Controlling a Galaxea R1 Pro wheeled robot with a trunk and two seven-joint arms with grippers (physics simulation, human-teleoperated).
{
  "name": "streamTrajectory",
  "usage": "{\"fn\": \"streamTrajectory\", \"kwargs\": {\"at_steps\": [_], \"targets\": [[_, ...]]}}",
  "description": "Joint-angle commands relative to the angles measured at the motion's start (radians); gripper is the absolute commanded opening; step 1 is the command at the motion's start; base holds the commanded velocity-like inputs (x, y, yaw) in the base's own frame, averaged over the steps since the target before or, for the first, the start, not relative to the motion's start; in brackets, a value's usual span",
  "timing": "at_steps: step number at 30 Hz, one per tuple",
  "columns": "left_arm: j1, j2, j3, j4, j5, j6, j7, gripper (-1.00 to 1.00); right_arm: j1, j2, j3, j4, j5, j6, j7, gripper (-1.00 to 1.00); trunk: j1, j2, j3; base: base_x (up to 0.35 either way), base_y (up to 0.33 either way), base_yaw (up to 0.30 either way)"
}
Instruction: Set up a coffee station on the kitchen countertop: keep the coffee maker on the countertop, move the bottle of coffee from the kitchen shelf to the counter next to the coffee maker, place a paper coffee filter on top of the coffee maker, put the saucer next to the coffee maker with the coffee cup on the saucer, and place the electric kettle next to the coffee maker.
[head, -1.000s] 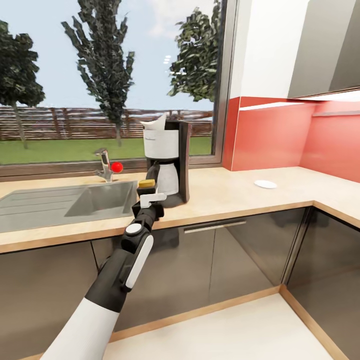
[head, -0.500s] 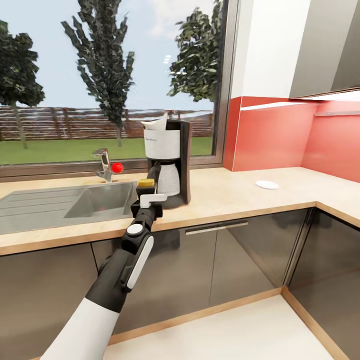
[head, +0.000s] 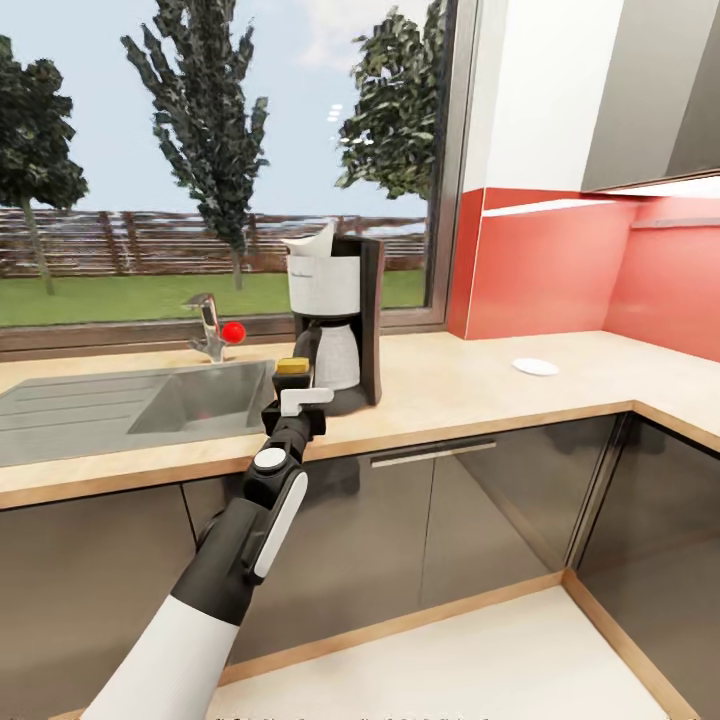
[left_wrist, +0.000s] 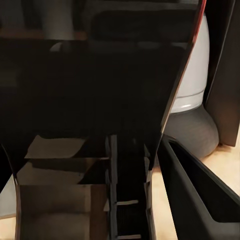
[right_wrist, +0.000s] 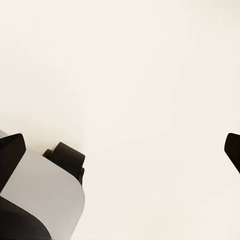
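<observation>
- The left tool (head: 296, 392) is clamped on the bottle (head: 293, 372), whose yellow cap shows just above the fingers; the bottle sits low over the surface (head: 470, 390), right beside the coffee maker (head: 336, 320).
- From the head view alone it is hard to tell whether the bottle's base already touches the surface; the left wrist view is mostly dark bottle body (left_wrist: 95, 100), so treat contact as unconfirmed.
- Best way to finish: lower straight down until the base rests flat, then part the fingers slowly, without twisting, so the bottle stays upright.
- Just beyond the tool stand the pale carafe (left_wrist: 192, 75) and the machine's black base; keep the fingers from nudging them when opening, since the gap on that side looks slim.
- On the tool's other side lies the sink (head: 150, 405); set the bottle well on solid surface, not on the basin's edge.
- Back the tool away along the arm's own line, toward the robot.
- The paper filter (head: 312, 243) sits on top of the machine, and the saucer (head: 535, 367) lies well off from the tool.
- The right tool (right_wrist: 120, 150) hangs with its fingertips spread wide, holding nothing.
</observation>
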Motion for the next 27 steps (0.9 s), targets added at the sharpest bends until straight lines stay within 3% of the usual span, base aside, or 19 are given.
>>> {"fn": "streamTrajectory", "kwargs": {"at_steps": [1, 20, 27], "targets": [[-0.001, 0.0, -0.002, -0.001, 0.008, 0.004, 0.009, -1.0, -0.001, 0.0, 0.001, 0.001, 0.001, -0.003, 0.0, 1.0, 0.0, -0.001, -0.002, 0.0, 0.0, 0.0], [-0.001, 0.0, -0.002, 0.001, 0.008, 0.004, 0.009, -1.0, -0.001, 0.0, 0.001, 0.001, 0.001, -0.003, 0.0, 1.0, 0.0, -0.001, -0.012, 0.0, 0.0, 0.0], [-0.001, 0.0, -0.002, -0.001, 0.009, 0.004, 0.009, -1.0, -0.001, 0.0, 0.001, 0.001, 0.001, -0.003, 0.0, 1.0, 0.011, -0.022, -0.022, 0.0, 0.0, 0.0]]}}
